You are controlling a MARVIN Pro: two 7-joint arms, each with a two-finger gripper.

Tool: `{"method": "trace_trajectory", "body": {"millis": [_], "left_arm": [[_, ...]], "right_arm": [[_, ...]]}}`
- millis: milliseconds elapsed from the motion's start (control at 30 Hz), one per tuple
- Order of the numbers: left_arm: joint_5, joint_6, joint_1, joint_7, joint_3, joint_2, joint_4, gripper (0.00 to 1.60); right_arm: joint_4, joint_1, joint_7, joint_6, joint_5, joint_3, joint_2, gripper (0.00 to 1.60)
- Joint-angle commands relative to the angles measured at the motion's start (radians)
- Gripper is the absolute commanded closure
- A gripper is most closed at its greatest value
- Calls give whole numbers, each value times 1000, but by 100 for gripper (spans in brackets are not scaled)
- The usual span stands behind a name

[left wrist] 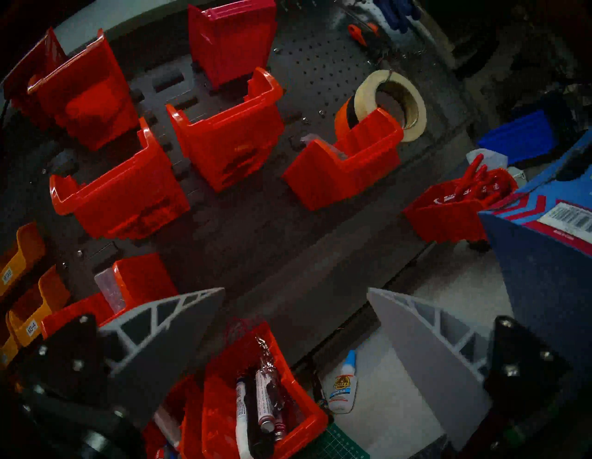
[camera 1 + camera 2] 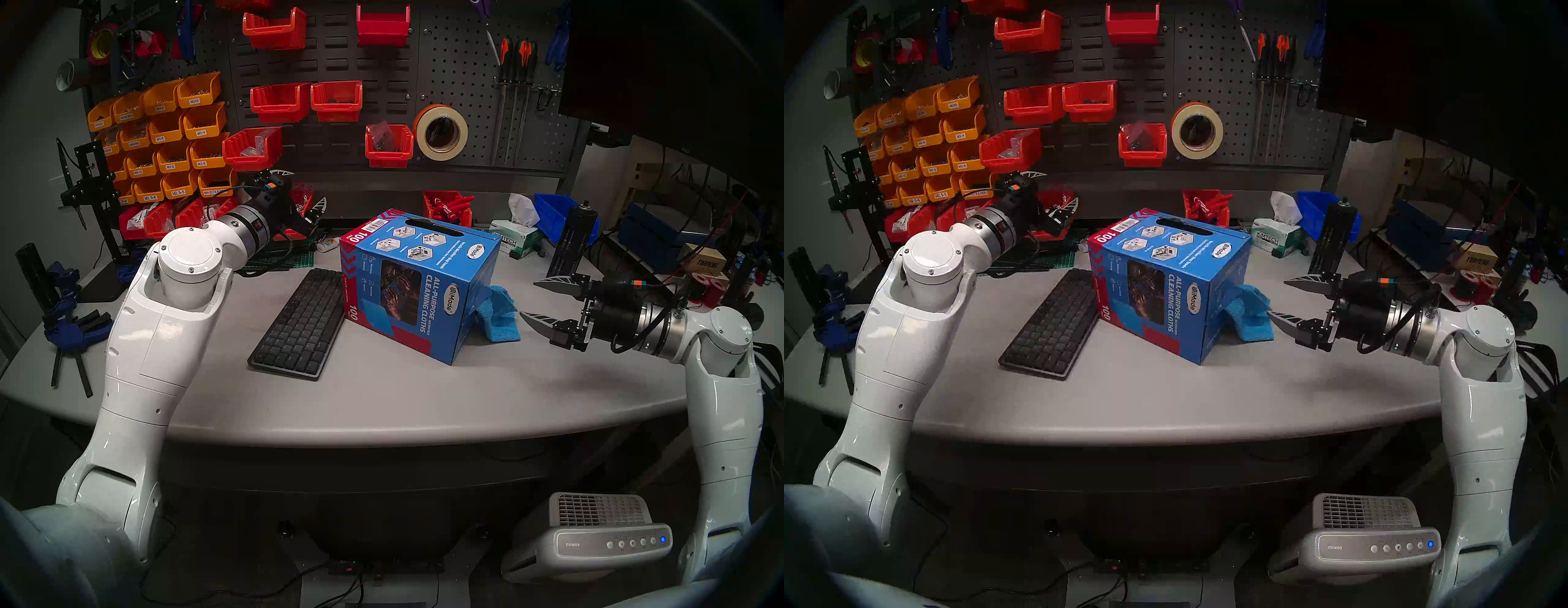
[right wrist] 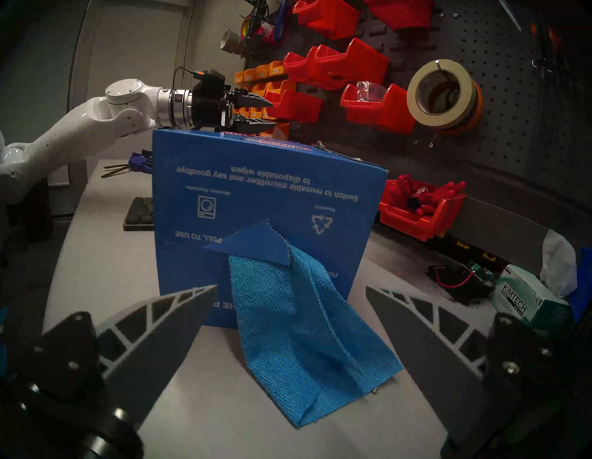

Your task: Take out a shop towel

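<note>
The bright-blue shop towel (image 2: 498, 314) hangs out of a slot in the right side of the big blue cardboard box (image 2: 413, 280) and drapes onto the table; it also shows in the right wrist view (image 3: 307, 336) and the other head view (image 2: 1248, 312). My right gripper (image 2: 532, 299) is open and empty, just right of the towel, pointing at it; in its own view (image 3: 291, 290) the towel lies between the fingers. My left gripper (image 2: 303, 193) is open and empty, behind the box's left near the red bins (image 1: 296, 290).
A dark keyboard (image 2: 301, 322) lies left of the box. A green-and-white tissue box (image 2: 515, 240), a blue bin (image 2: 555, 212) and a black stand (image 2: 570, 242) sit back right. Red and orange bins (image 2: 169, 140) line the pegboard. Blue clamps (image 2: 68, 314) lie far left.
</note>
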Motion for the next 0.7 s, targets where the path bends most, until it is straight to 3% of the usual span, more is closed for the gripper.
{"method": "trace_trajectory", "body": {"millis": [0,33,67,333,667], "left_arm": [[-88,-21,-39,-98,-27,16,-134,0],[-98,-29,-63,-114,-21,9,-110,0],[-108,6,-53,-126,-24,10,-150,0],[-223,144,-132,-228,9,-61,-111,0],[-239,236,-207,-270,35,-102,-84,0]], "right_arm": [[-8,51,-34,5,-5,-23,-14,0],[-6,54,-37,6,-7,-27,-16,0],[-5,57,-41,7,-9,-31,-18,0],[2,70,-58,10,-15,-37,-26,0],[0,73,-66,12,-13,-14,-23,0]]}}
